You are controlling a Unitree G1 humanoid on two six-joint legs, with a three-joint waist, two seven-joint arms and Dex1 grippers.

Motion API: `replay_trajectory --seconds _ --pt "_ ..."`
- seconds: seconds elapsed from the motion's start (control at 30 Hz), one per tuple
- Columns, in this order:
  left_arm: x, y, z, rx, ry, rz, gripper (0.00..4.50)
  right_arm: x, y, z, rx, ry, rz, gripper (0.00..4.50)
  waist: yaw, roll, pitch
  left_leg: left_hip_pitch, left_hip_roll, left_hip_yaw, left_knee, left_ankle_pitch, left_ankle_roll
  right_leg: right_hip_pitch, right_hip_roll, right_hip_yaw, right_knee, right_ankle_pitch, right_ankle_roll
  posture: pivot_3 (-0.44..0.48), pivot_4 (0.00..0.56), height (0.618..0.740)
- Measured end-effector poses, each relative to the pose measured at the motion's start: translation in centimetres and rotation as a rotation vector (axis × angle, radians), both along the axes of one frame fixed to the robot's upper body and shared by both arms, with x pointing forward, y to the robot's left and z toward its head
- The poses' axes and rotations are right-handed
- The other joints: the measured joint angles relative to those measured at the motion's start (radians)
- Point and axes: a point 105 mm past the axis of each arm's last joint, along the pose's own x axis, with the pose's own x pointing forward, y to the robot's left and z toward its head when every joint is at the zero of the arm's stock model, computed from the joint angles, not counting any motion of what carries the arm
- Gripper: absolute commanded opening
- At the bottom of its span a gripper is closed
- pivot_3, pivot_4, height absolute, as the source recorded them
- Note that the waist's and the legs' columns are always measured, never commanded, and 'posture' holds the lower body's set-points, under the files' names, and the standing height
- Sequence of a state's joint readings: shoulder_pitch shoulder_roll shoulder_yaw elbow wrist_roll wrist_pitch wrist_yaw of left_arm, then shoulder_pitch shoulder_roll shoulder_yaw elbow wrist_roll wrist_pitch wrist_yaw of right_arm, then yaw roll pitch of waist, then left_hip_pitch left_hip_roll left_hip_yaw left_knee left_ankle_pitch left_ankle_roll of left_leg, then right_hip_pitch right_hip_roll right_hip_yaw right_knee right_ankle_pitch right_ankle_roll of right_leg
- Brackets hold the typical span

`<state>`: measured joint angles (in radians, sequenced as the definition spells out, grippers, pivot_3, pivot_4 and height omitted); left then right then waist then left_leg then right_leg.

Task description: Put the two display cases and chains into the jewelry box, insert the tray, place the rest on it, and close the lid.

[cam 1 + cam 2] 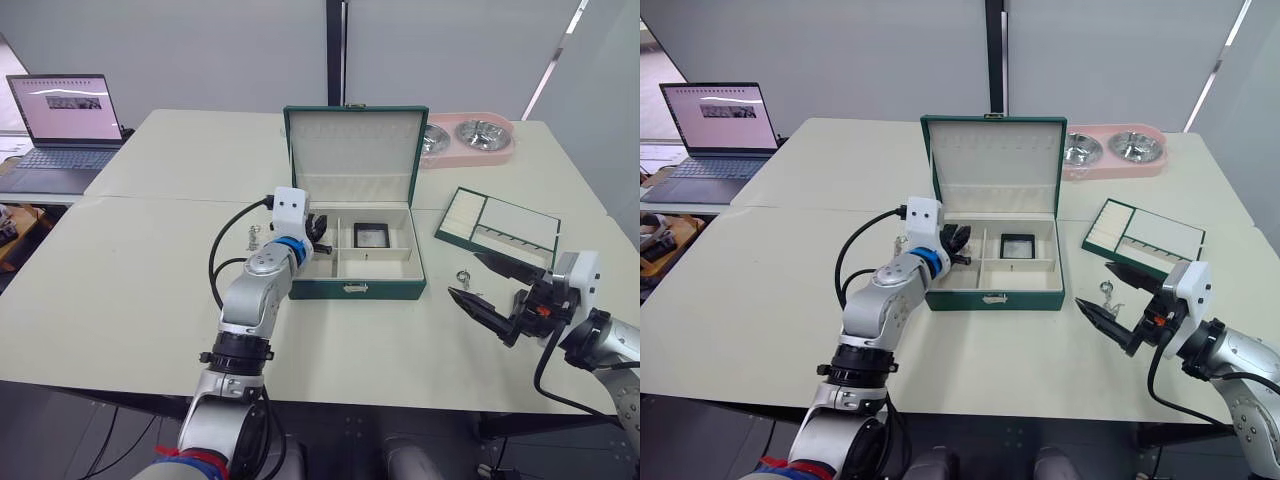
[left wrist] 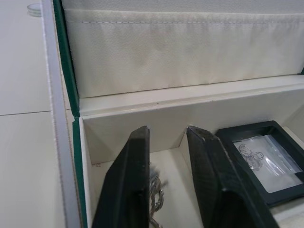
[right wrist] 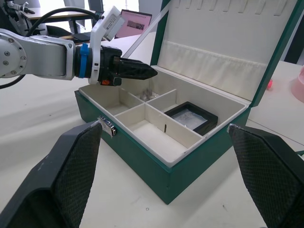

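Left pincer point(image 2: 166, 190), parted, poised over a chain point(image 2: 156, 190) inside the jewelry box point(image 1: 356, 288); withdrawing could snag and drag it out

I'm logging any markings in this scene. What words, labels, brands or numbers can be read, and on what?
No text can be read in these pictures.
Laptop: its screen shows a bright page with a dark strip, too small to read.
Jewelry box, tray, pink bowl stand: no lettering seen.
Left gripper and right gripper: no readable marking.

Matt cloth lines the jewelry box point(image 1: 350, 288); metal clasp point(image 1: 354, 288).
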<state>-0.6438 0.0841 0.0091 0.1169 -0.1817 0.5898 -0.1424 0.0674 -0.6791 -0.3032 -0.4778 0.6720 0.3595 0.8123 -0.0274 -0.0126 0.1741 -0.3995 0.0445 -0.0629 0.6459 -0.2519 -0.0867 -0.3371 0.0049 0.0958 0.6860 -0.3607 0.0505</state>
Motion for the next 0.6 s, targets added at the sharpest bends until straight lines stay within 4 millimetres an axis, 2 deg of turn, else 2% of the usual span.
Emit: replay_trajectory --seconds 0.23,0.27,0.6 --pt "-0.1 -0.4 0.2 -0.012 -0.011 -0.017 4.31 -0.1 0.1 0.1 -0.011 0.000 0.014 4.50 0.000 0.000 0.000 0.000 0.000 0.000 0.000 0.000 0.000 0.000 0.000 0.000 0.000 0.000 0.000 0.000 0.150 0.740" --pt "-0.1 -0.4 0.2 -0.012 -0.011 -0.020 4.48 -0.1 0.1 0.1 -0.011 -0.001 0.015 4.50 0.000 0.000 0.000 0.000 0.000 0.000 0.000 0.000 0.000 0.000 0.000 0.000 0.000 0.000 0.000 0.000 0.150 0.740" --pt "-0.4 -1.1 0.8 -0.036 -0.035 -0.075 4.48 0.0 0.0 0.1 -0.012 -0.003 0.013 4.50 0.000 0.000 0.000 0.000 0.000 0.000 0.000 0.000 0.000 0.000 0.000 0.000 0.000 0.000 0.000 0.000 0.150 0.740"
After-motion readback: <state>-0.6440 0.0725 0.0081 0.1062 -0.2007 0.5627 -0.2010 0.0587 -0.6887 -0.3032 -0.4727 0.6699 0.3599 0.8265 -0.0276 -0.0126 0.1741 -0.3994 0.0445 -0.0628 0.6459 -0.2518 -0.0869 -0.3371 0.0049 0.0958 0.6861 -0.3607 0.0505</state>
